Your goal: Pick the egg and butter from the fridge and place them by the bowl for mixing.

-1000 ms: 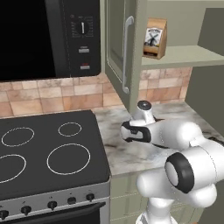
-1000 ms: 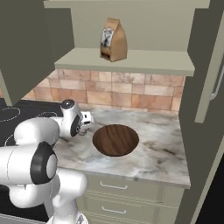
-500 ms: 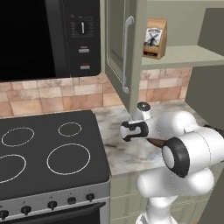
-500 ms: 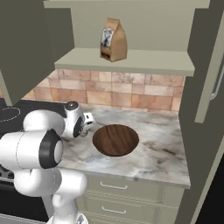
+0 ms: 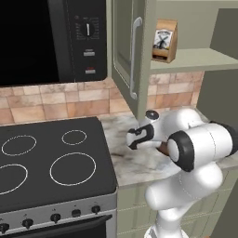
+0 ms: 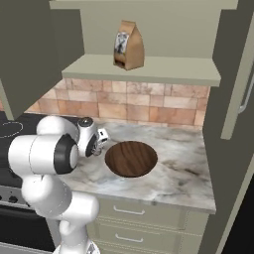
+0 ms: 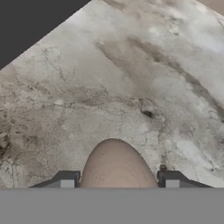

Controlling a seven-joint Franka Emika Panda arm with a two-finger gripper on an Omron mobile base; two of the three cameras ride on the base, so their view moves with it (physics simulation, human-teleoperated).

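Gripper [image 7: 114, 181] at the bottom centre of the hand view clamps the egg [image 7: 114, 168] between its tips, above the marble counter [image 7: 131, 87]. In the right base view, the bowl [image 6: 131, 158] sits mid-frame.

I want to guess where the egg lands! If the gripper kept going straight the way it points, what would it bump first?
Probably the marble counter. The gripper points at bare stone, with the egg between its jaws, so the egg likely touches down first. How far is unclear.
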